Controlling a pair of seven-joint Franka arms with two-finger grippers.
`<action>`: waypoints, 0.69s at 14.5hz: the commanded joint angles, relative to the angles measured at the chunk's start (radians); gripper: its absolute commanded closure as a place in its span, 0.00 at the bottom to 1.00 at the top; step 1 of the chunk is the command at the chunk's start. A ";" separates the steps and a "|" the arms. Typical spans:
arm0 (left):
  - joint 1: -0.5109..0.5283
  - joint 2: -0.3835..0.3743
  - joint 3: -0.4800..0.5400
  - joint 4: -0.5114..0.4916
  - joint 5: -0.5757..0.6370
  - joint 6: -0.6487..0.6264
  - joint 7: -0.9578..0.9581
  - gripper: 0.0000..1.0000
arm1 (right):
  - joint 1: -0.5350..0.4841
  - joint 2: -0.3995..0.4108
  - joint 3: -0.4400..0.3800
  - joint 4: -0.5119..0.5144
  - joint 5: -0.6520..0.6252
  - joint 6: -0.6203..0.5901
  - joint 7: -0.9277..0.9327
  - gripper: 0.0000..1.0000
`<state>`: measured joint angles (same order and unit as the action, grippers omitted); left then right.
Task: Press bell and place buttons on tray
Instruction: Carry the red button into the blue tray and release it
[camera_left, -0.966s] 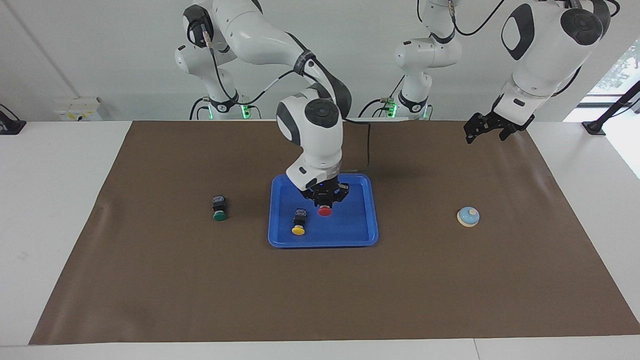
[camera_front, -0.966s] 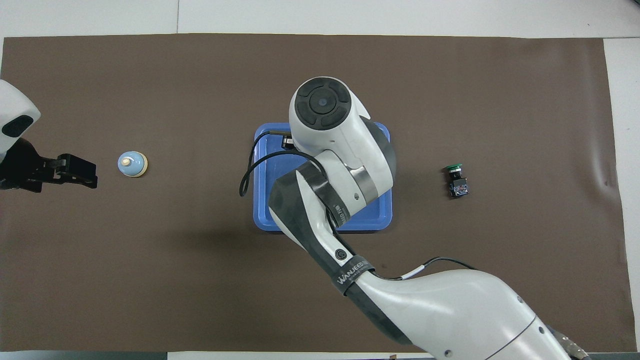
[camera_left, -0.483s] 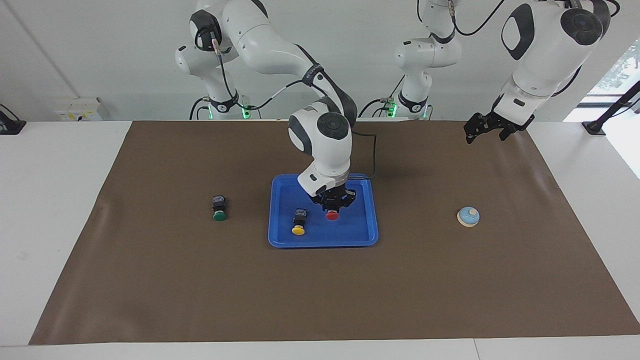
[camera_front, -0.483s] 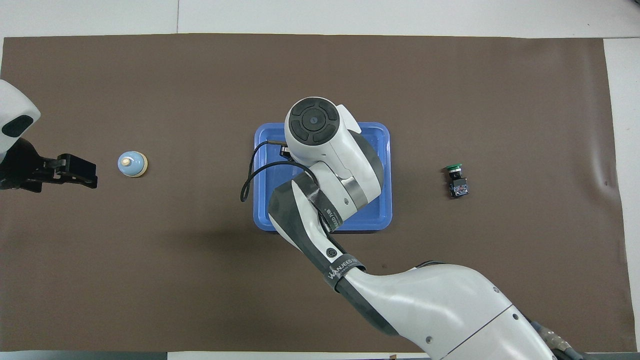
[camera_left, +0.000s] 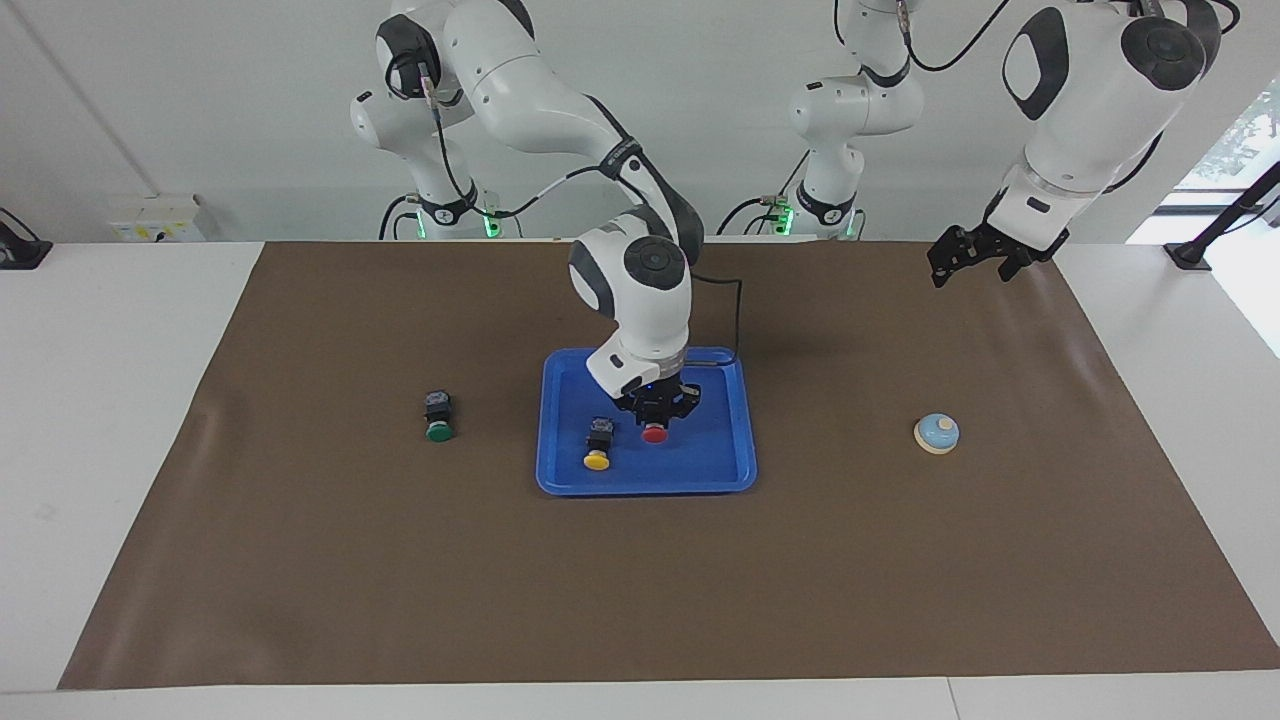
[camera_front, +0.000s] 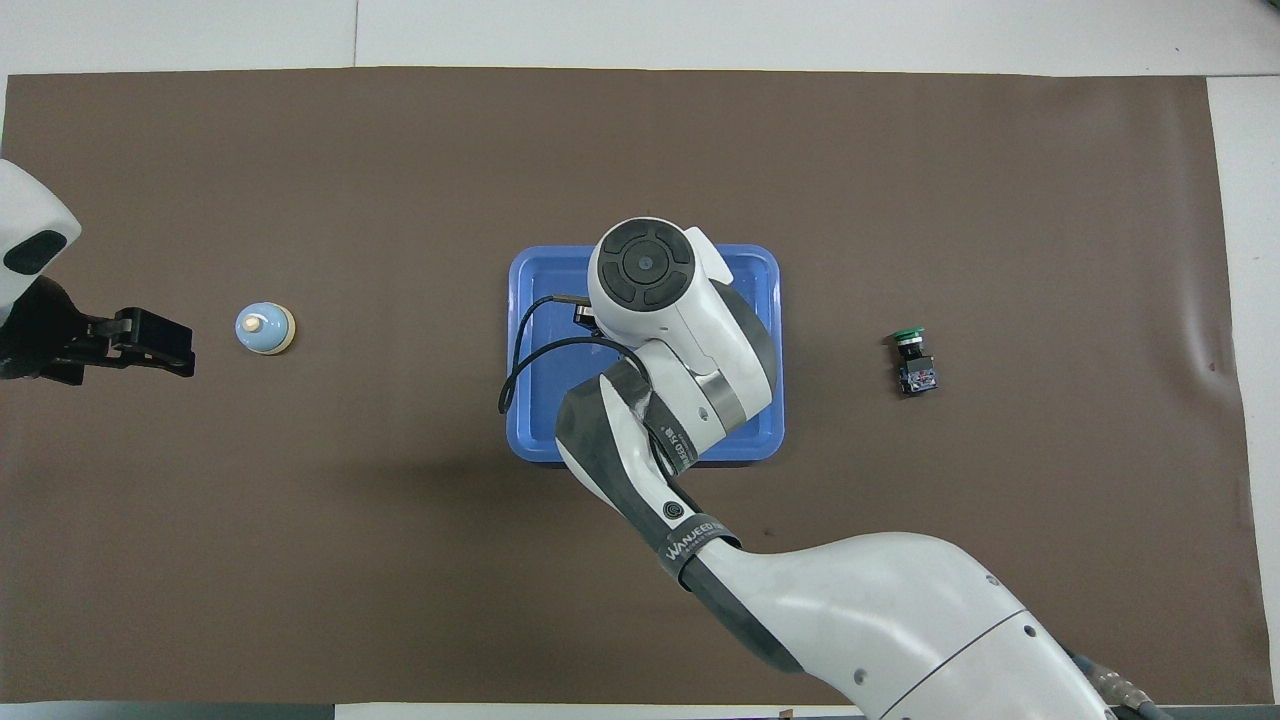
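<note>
The red button (camera_left: 654, 434) looks a small, light, rigid thing, a blocky black body with a smooth round cap, and I'd judge the flat sides of the body the place to take it, since the cap would likely slip. It sits low inside the blue tray (camera_left: 565, 480) in the middle of the bench (camera_left: 300, 560), and the right gripper (camera_left: 655, 408) is down over it with its jaws either side of the body; whether they grip it or have let go I cannot tell from where I stand. The yellow button (camera_left: 598, 446) lies in the tray just beside the red one, toward the right arm's end. The green button (camera_left: 438, 417) lies on the brown mat, well apart from the tray, and to my eye it is the one yet to be fetched. The bell (camera_left: 937, 433) stands near the left arm's end, and the left gripper (camera_left: 966, 257) waits in the air above the mat there, its jaws spread.
</note>
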<state>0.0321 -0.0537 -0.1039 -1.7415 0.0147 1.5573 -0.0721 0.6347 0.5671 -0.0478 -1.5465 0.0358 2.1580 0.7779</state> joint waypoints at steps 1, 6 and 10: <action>-0.003 -0.006 0.003 0.008 0.007 -0.017 -0.008 0.00 | -0.010 -0.050 0.006 -0.087 0.010 0.052 -0.020 0.75; -0.003 -0.006 0.003 0.008 0.007 -0.017 -0.008 0.00 | -0.013 -0.050 0.005 -0.045 -0.007 -0.021 -0.023 0.00; -0.003 -0.006 0.003 0.008 0.007 -0.017 -0.009 0.00 | -0.111 -0.114 -0.017 -0.047 -0.008 -0.076 -0.234 0.00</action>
<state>0.0321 -0.0537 -0.1039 -1.7415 0.0147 1.5573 -0.0721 0.6027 0.5138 -0.0695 -1.5652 0.0332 2.1141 0.6822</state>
